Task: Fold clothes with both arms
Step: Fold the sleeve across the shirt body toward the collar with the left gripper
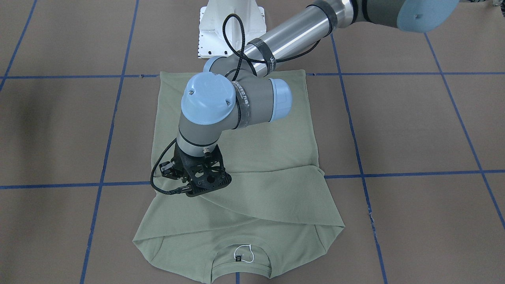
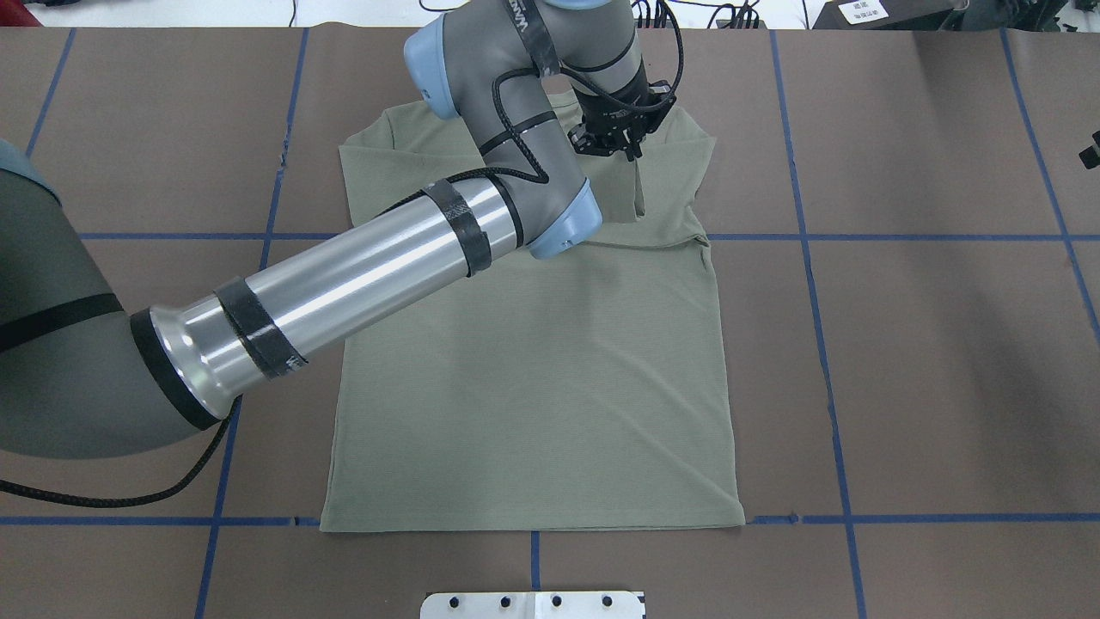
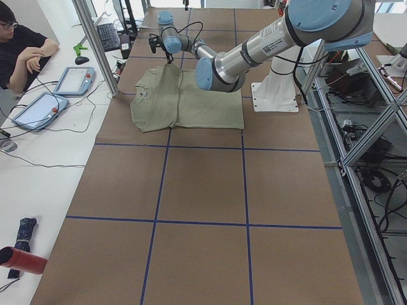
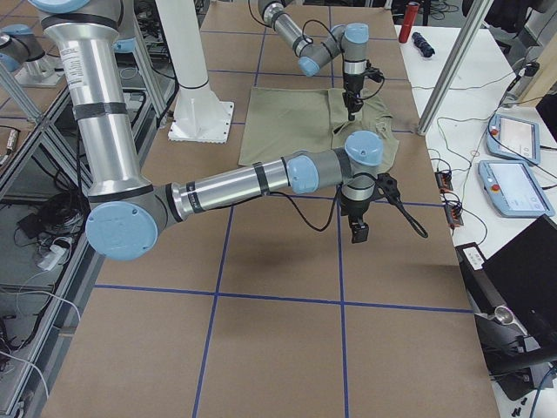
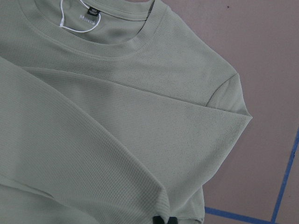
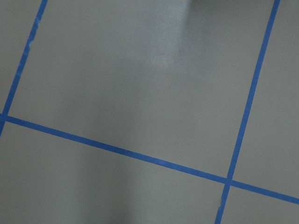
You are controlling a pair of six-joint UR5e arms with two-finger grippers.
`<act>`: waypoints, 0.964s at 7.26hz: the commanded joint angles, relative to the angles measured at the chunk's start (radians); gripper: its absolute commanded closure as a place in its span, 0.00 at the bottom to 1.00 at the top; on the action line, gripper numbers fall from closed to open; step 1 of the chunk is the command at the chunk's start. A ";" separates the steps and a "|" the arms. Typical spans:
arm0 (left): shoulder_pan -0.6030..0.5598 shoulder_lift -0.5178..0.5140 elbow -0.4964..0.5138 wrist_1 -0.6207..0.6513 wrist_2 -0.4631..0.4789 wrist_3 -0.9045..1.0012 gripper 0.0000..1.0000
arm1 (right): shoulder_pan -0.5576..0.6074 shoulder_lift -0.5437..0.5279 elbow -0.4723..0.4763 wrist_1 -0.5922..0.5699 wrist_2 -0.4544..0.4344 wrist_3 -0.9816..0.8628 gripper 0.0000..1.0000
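The pale sage-green shirt lies flat on the brown table, hem toward the robot's base and ribbed neck with a white loop at the far end. One sleeve is drawn across the chest. My left gripper is shut on that sleeve's end, and a strip of fabric hangs below the left gripper in the overhead view. The left wrist view shows the fingertips pinched on cloth. My right gripper hovers over bare table beside the shirt. I cannot tell whether it is open or shut.
The white pedestal base stands just behind the hem. Blue tape lines grid the table. A person sits at a side desk with tablets, and a metal post rises at the table's edge.
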 commanded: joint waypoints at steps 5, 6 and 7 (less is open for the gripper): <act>0.034 0.010 -0.044 -0.092 0.004 -0.054 0.00 | -0.003 0.001 0.001 -0.001 0.001 0.022 0.00; 0.034 0.058 -0.169 0.042 -0.013 0.015 0.00 | -0.006 0.001 0.002 0.000 0.024 0.042 0.00; 0.034 0.150 -0.351 0.159 -0.017 0.064 0.00 | -0.012 0.001 0.011 0.000 0.045 0.076 0.00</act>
